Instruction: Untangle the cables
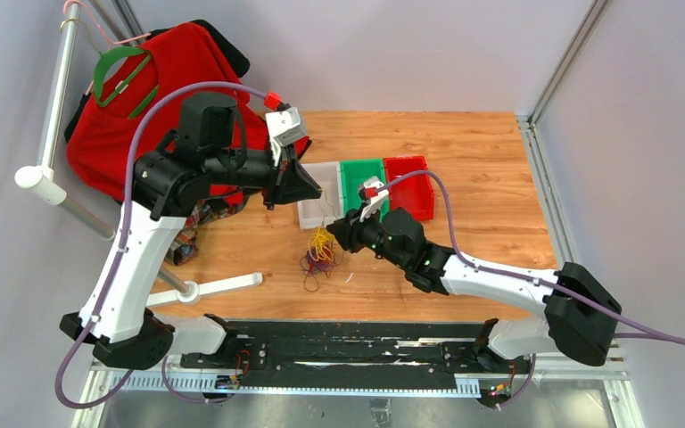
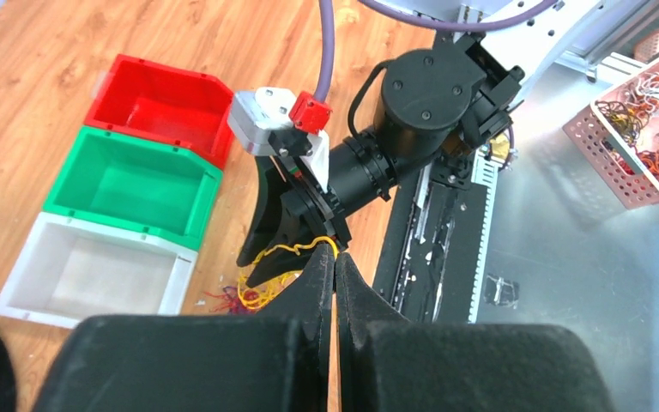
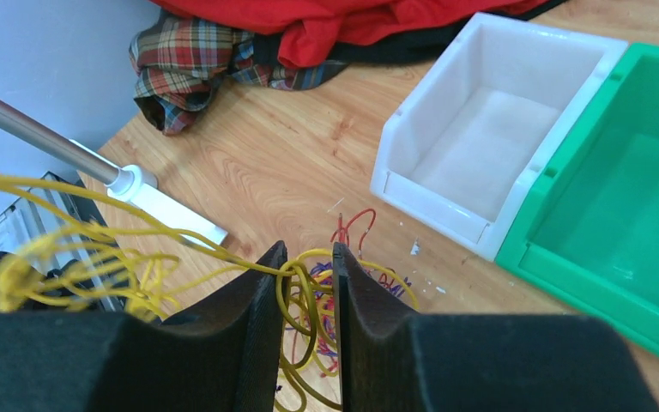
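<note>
We judge the pulling-apart step is in hand on the table (image 1: 473, 169). The left gripper (image 2: 335, 257) is pinched tight on 1 yellow cable (image 2: 292, 248), lifted off the heap. The right gripper (image 3: 307, 251) stands narrow, its fingers not meeting, with yellow loops between them. Next it should nip 1 loop, then the 2 grippers draw gently apart. The cables (image 1: 319, 257) lie knotted just before the white bin (image 3: 433, 206): curly yellow uppermost, dark red and purple-black beneath.

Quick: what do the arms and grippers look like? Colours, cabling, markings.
White shells and black joint housings on left arm and right arm, a lilac hose along each. Silver-grey wrist camera module with red connector. Matte black left gripper and right gripper, two tapered wedge fingers each. No markings legible.
</note>
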Robot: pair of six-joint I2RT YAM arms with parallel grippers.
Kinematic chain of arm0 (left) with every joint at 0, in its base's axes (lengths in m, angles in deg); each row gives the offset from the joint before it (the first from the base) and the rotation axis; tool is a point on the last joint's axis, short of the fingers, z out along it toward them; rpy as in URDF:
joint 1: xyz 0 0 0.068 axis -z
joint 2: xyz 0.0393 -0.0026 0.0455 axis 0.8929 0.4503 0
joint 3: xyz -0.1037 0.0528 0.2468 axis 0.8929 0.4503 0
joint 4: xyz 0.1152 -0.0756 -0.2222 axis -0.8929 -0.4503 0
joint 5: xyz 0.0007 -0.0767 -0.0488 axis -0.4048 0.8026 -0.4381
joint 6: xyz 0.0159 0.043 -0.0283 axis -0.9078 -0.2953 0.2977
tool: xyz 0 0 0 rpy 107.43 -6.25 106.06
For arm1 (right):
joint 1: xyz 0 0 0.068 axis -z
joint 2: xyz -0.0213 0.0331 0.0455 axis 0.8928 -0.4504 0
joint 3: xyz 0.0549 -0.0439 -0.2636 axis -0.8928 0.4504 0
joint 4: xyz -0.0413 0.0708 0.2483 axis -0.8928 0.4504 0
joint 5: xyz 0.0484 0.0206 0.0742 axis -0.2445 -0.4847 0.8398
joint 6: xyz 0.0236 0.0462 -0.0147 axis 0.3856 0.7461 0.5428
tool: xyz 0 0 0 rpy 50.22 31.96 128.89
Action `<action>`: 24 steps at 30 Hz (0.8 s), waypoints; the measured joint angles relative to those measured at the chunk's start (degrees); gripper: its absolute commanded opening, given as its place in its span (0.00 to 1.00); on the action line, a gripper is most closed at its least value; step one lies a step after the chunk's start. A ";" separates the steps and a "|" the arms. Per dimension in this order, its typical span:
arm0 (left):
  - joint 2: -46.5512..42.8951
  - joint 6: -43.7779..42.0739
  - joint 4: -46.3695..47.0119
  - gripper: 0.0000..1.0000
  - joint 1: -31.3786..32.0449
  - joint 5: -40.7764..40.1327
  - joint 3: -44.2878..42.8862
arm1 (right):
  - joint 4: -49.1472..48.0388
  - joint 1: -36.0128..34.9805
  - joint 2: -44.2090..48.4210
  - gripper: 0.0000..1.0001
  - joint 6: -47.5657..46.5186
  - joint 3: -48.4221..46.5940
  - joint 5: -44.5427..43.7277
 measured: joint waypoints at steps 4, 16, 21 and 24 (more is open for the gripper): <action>0.17 -0.04 -0.92 0.00 0.00 -1.57 -2.49 | -2.60 0.00 -1.79 0.23 1.18 1.66 -0.13; 1.20 -0.83 -1.01 0.00 0.00 -5.46 -12.37 | -5.09 0.00 -9.11 0.20 4.63 9.73 -2.45; 1.92 -1.51 -1.20 0.00 0.00 -7.63 -16.52 | -6.86 0.00 -10.88 0.18 6.16 11.91 -3.32; 2.69 -2.21 -1.22 0.00 0.00 -9.49 -20.24 | -7.08 0.00 -12.15 0.17 6.82 12.57 -3.67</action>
